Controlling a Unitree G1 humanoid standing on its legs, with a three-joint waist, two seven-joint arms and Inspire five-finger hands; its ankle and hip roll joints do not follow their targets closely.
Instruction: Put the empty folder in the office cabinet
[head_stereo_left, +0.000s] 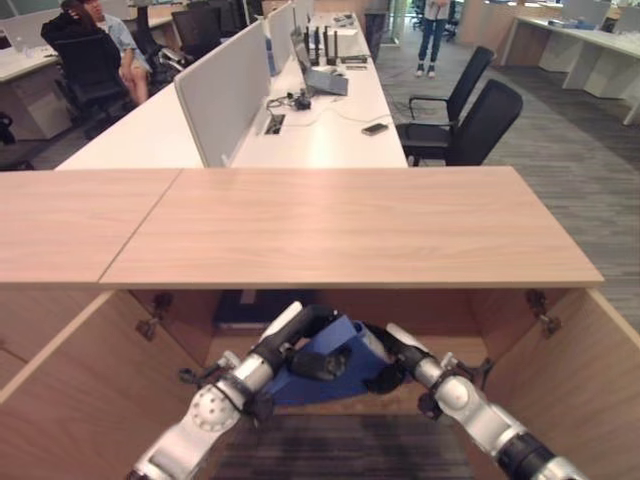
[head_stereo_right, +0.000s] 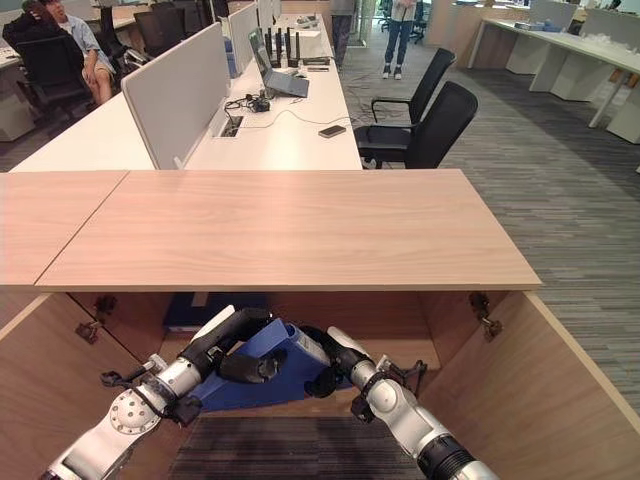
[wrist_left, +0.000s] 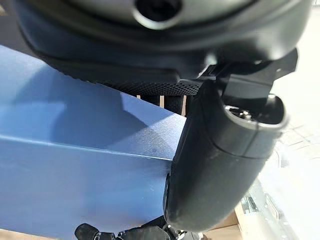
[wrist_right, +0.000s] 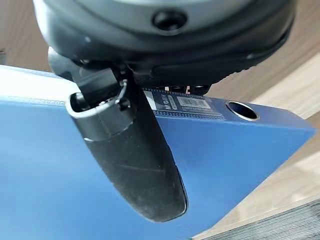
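With the blue folder (head_stereo_left: 330, 365) between them, the left hand (head_stereo_left: 322, 362) and right hand (head_stereo_left: 392, 372) — the left clamped on it, the right open against it — hold it tilted inside the open cabinet (head_stereo_left: 350, 235), below its wooden top (placement looks nearly done; release remains).

Your two arms reached forward and converged low ahead, the left hand (head_stereo_left: 325, 362) clamped, thumb against fingers, on the blue folder (head_stereo_left: 345, 340) between them, the right hand open against it.
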